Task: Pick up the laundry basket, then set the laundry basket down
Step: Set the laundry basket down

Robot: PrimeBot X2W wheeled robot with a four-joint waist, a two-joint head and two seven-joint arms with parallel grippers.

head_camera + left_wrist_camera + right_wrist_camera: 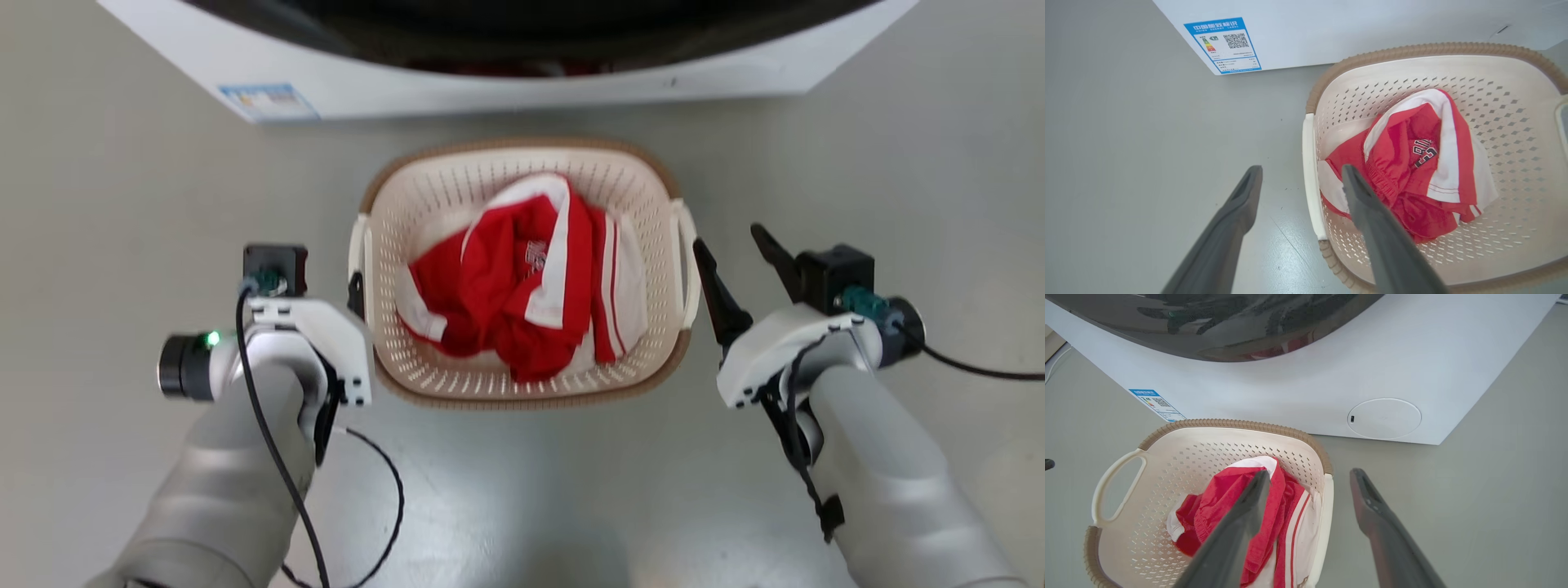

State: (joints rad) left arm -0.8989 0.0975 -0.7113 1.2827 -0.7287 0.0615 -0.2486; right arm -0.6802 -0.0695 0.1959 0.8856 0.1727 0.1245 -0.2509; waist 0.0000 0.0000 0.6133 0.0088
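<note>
The cream laundry basket (pixel 633 204) with brown rim trim rests on the grey floor in front of the washer, holding a red and white garment (pixel 522 282). My left gripper (pixel 347 294) is open beside the basket's left handle (pixel 1310 183); in the left wrist view the gripper (pixel 1301 172) has that handle lying between its two fingers. My right gripper (pixel 729 241) is open by the right handle (pixel 686 261). The right wrist view shows this gripper (pixel 1309 475) with one finger over the basket (pixel 1208 457) and the other outside it. Neither gripper holds anything.
The white washer (pixel 522 82) with its dark door stands just behind the basket, an energy label (pixel 268 100) on its lower left corner. A black cable (pixel 384 490) trails on the floor by my left arm. Bare grey floor lies to both sides.
</note>
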